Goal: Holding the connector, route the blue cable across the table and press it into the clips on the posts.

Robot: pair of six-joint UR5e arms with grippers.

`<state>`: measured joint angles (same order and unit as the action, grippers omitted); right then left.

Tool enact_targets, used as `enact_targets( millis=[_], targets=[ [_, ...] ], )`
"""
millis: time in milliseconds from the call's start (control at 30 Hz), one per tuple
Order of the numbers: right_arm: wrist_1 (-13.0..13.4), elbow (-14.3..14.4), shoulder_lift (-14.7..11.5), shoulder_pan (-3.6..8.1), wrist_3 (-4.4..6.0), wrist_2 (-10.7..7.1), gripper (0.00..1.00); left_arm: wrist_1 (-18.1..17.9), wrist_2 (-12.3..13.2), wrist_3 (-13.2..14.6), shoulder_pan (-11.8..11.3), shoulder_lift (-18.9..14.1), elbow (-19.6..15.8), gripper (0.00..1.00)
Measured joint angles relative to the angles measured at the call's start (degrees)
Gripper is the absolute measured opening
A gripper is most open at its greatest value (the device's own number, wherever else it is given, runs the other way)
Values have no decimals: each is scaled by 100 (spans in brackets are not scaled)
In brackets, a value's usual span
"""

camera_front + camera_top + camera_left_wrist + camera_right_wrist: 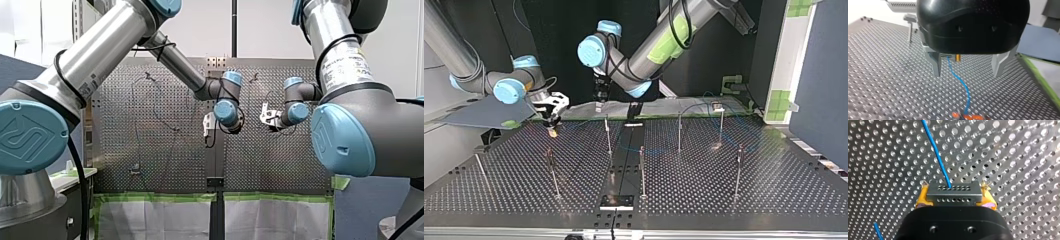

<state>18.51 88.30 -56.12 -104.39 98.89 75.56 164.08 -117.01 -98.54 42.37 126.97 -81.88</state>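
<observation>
Right gripper: your right gripper (955,196) is clamped on the connector (953,187), with 1 yellow pad (922,197) on each side of it.
Connector: a grey block with 2 rows of small holes, held between the pads over the perforated table (1023,157).
Cable at right gripper: the blue cable (935,152) leaves the connector's front face and runs straight ahead of the gripper across the holes.
Left gripper: your left gripper (967,72) stands wide, its 2 metal fingers (935,62) well apart and holding nothing.
Cable at left gripper: it passes between the fingers, closer to 1 of them, and waves on toward a blurred orange patch you cannot make out.
Posts: thin upright posts (608,135) stand on the table near both grippers. You cannot tell whether the cable sits in any clip.
</observation>
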Motion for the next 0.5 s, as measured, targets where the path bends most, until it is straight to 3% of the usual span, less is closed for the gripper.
enact_targets(
  millis=[100,233,500],
  targets=[
    [-11,0,0,53,-4,-53,0,-90,-111,-34,59,76,147,100],
    [-61,0,-3,113,-37,-115,0,47,-190,-87,109,281,395,100],
    [-256,46,-8,254,-248,-314,0,466,-269,-285,172,768,892,100]
  ],
)
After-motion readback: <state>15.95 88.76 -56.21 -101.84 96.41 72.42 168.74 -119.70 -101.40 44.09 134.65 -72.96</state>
